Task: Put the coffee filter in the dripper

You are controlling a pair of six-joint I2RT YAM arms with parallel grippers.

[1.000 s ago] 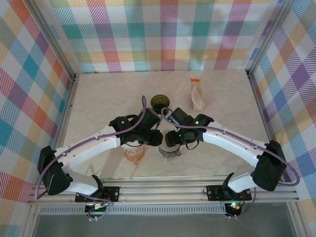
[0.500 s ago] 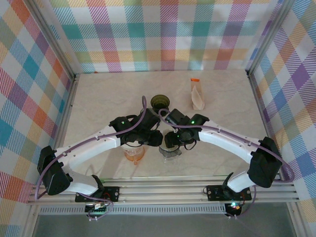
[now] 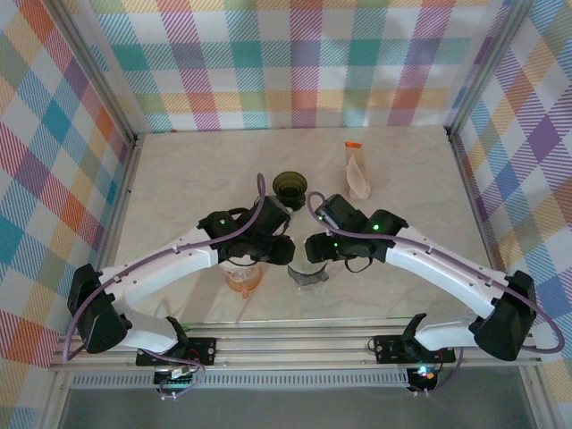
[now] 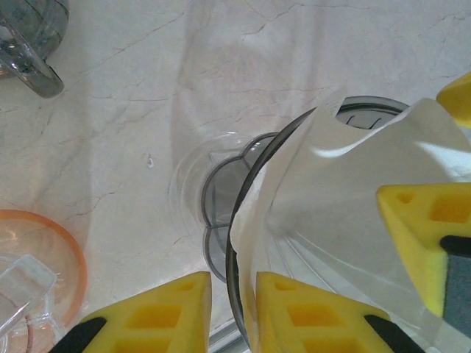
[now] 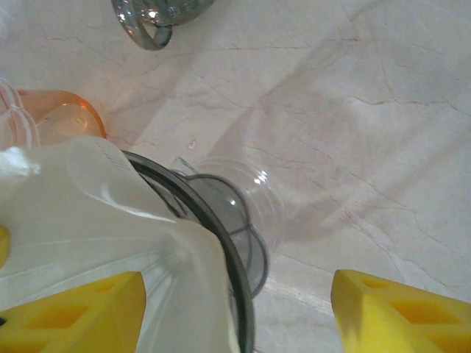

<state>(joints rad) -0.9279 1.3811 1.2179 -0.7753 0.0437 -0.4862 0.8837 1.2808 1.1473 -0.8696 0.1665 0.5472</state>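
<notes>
Finding: the coffee filter (image 4: 331, 176) sits inside the dripper (image 3: 308, 275). Its white paper is opened out against the inner wall, with one edge standing unevenly above the grey rim. The dripper stands upright on a clear vessel, toward the near edge and between my two wrists. My left gripper (image 4: 232, 285) is clamped across the dripper's rim, one yellow finger outside the wall and the other inside on the paper, with only a narrow gap between them. My right gripper (image 5: 237, 283) is released and grasps nothing, jaws wide. One finger lies over the filter inside the cone, though I cannot tell whether it presses the paper; the other hangs over bare table. An orange dripper (image 3: 243, 281) stands just beside the grey one, on my left. A dark glass cup (image 3: 290, 186) stands farther back. A pale pouch (image 3: 357, 174) with an orange top lies well apart at the rear right.
</notes>
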